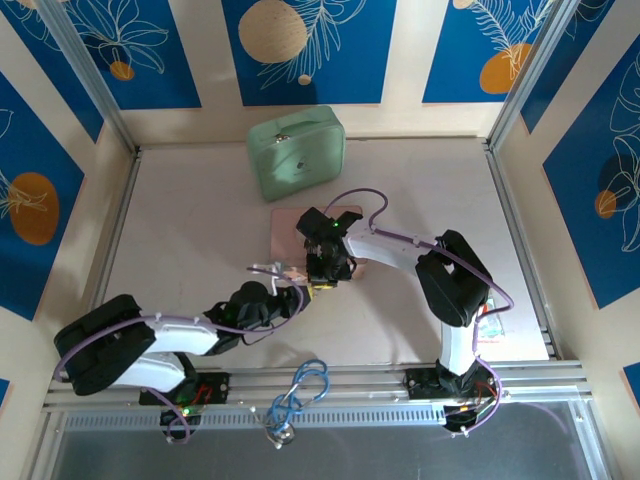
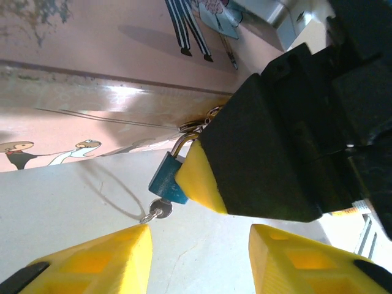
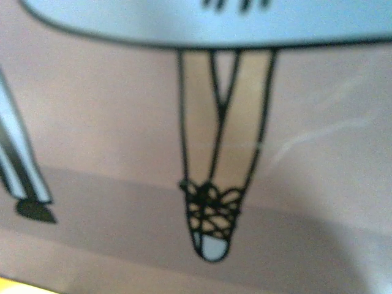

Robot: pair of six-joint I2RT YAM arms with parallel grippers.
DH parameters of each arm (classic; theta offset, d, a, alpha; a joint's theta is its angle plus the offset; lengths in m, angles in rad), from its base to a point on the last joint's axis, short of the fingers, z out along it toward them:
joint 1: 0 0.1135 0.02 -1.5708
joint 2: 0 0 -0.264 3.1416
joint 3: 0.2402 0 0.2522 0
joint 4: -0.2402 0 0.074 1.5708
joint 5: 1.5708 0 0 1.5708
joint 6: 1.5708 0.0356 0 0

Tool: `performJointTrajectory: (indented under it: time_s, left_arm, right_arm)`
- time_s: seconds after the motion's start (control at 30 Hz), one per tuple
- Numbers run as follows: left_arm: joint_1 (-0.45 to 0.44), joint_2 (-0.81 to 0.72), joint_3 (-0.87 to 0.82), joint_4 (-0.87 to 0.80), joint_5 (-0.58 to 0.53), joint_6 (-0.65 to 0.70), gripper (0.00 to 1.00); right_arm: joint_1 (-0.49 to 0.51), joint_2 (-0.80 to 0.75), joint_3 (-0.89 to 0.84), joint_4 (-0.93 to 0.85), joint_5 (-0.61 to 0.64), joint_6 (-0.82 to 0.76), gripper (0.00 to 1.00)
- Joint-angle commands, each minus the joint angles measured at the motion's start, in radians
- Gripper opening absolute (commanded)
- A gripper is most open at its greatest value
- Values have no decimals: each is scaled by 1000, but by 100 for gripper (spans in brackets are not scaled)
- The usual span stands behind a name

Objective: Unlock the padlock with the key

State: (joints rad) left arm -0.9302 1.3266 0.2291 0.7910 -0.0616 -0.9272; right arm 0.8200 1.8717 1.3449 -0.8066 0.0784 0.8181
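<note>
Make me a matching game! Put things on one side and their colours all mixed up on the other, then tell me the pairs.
Things:
1. padlock
2. key
3. box
4. zip case

Colours:
A. pink
B. silvery
C. mint green
D. blue

Pairs: 1-D, 2-B, 3-A, 4-C
</note>
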Motion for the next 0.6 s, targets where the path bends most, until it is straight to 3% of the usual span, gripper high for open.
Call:
performJointTrajectory:
  time_s: [0.0,0.03,0.1,0.27,0.4,0.57]
  left_arm:
    - [-7,-43,-21,-6,-37,-13,45]
    - [-7,-50,-27,-6,-47,-16,45]
    - [-8,-69,-42,3,-61,-19,45]
    - [-7,-149,-58,-56,-90,-17,45]
    - [-7,-188,-55,-102,-108,-2,45]
    - [-7,-182,-61,-93,-113,-3,45]
  right_arm:
    - [13,9,-25,-5,49,14,32]
    - [22,4,-29,-4,84,25,43]
    - [48,-21,-52,22,165,63,55]
    - [150,-108,-175,189,413,218,71]
    - [189,-112,-212,316,520,163,72]
    - [177,-74,-211,358,521,149,69]
